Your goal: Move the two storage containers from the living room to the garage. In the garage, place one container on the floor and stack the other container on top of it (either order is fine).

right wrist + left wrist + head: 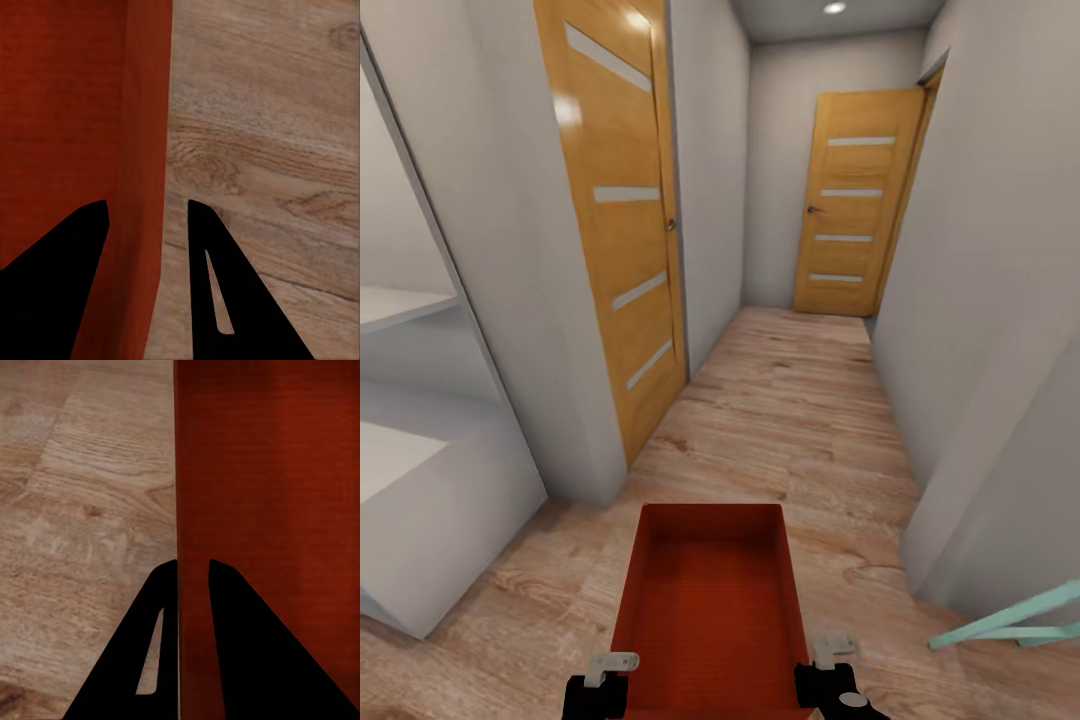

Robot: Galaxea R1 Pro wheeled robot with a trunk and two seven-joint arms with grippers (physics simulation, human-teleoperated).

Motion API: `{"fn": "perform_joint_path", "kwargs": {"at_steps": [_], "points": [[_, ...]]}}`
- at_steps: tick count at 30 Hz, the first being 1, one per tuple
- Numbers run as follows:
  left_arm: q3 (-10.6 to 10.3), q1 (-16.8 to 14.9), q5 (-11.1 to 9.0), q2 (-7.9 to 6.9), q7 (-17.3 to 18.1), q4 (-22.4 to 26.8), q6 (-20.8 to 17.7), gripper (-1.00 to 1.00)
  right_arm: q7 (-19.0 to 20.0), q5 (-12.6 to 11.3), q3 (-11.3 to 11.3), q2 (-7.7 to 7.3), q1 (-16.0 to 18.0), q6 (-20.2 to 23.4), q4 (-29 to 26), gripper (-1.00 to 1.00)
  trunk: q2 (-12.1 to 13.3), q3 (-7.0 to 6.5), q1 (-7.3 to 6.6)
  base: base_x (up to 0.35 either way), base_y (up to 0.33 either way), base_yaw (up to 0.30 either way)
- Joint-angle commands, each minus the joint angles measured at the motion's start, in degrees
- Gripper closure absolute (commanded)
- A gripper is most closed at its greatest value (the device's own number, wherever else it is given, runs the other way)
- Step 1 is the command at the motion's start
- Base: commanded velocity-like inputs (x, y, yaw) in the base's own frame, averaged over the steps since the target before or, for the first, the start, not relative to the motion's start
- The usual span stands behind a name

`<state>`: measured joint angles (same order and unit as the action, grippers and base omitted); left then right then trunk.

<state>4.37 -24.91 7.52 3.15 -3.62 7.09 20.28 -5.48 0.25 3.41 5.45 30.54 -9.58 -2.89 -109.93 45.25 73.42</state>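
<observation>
— Ahead of the bin [710, 610], from my head camera, what's there?

— Wood plank floor [800, 420] runs down a narrow hallway to an open wooden door [855, 230] at the far end, and another wooden door [622, 210] stands nearer on the bin's left. The bin itself is red-orange, open-topped, and carried low in front of me, level, with nothing inside it. My left gripper [600, 685] is at its left wall and my right gripper [830, 680] at its right wall, both at the end nearest me. I judge I hold it from both sides so it stays flat while I roll; this is a hallway, so the garage is not reached yet.

— And your left wrist camera?

— The bin's left wall [187, 472] runs straight between my two fingers [240, 660], one inside, one outside, closed snugly on it. Beyond the bin, plank floor.

— Right wrist?

— Same arrangement on the right wall [146, 112]: one finger inside the bin, one outside. There's a little gap on the outer finger's side, so I can't tell how firmly that gripper is pinching.
</observation>
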Motion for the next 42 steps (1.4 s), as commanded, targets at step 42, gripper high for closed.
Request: {"fn": "perform_joint_path", "kwargs": {"at_steps": [42], "points": [[1.7, -0.1, 0.7, 0.02, -0.8, 0.1, 0.2, 1.00, -0.5, -0.2, -0.1, 0.00, 0.0, -0.2, 0.1, 1.00, 0.0, 0.05, 0.03, 0.345, 0.000, -0.066]]}}
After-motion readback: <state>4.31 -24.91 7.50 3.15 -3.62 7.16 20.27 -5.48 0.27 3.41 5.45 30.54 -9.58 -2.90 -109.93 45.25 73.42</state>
